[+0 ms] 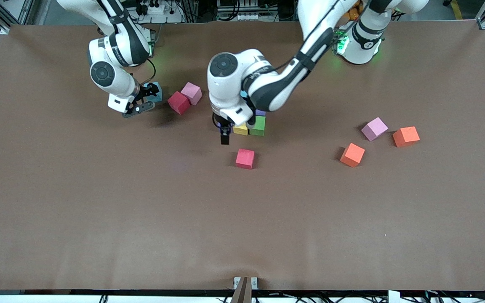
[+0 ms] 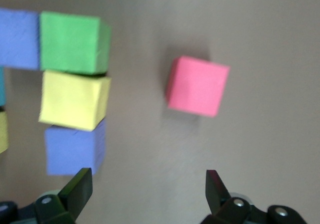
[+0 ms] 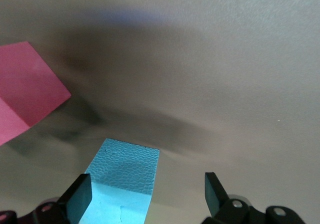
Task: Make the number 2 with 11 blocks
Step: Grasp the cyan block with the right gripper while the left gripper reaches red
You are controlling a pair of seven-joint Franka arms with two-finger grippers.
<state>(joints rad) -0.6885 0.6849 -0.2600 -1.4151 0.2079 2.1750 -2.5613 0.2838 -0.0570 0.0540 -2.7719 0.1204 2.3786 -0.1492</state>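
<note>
A tight cluster of blocks sits mid-table: green (image 1: pixel 258 125), yellow (image 1: pixel 240 129) and purple (image 1: pixel 260 112), the others hidden under the left hand. The left wrist view shows green (image 2: pixel 72 42), yellow (image 2: pixel 73 99) and two blue-purple cubes (image 2: pixel 74 149) in an angled row. My left gripper (image 1: pixel 230 134) hangs open beside this cluster, nothing between its fingers (image 2: pixel 80 186). A loose pink block (image 1: pixel 245 158) lies just nearer the camera, also seen from the left wrist as a pink block (image 2: pixel 196 85). My right gripper (image 1: pixel 147 99) is open above a sky-blue block (image 3: pixel 125 181).
A red block (image 1: pixel 178 102) and a pink block (image 1: pixel 191 92) lie touching between the two grippers. Toward the left arm's end lie two orange blocks (image 1: pixel 352 154) (image 1: pixel 406 136) and a light purple block (image 1: pixel 374 128). Bare brown tabletop (image 1: pixel 242 227) fills the camera's side.
</note>
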